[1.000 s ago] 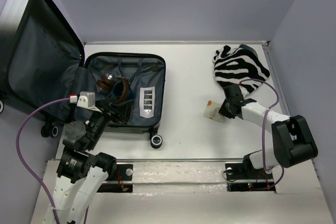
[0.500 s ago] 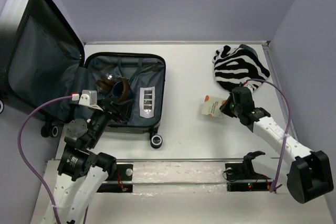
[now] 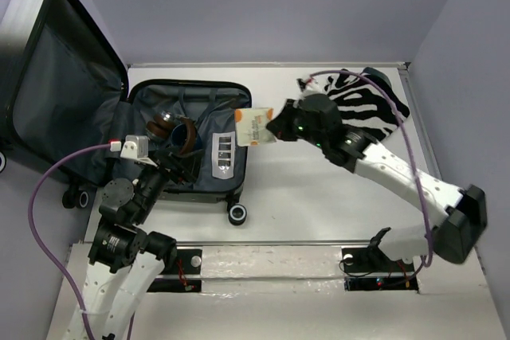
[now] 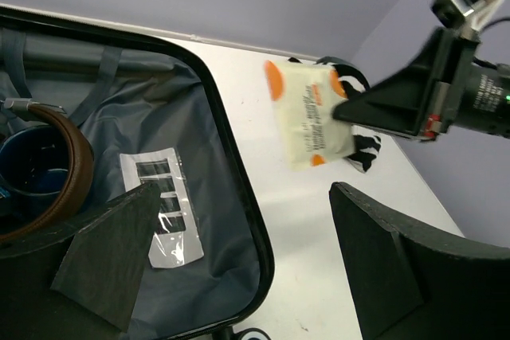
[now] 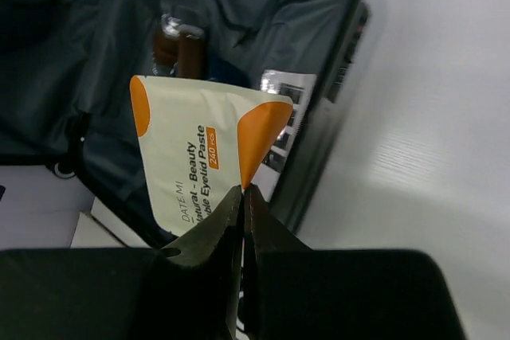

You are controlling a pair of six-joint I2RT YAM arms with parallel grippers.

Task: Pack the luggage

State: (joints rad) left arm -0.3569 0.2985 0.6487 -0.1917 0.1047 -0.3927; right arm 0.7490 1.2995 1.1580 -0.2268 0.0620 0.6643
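White table (image 3: 319, 197), packet (image 3: 256, 127) apparently over luggage (image 3: 151, 103) rim

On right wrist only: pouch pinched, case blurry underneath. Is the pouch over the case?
Observer: Partly. In the top view the pouch overlaps the right rim of the luggage, while the right gripper is outside it, over the table.
Operator: Left arm in the way?
Observer: No. The left gripper hangs open over the near side of the case by the brown belt, apart from the pouch.
Operator: Anything else to pack?
Observer: A zebra-striped cloth lies at the table's far right corner.
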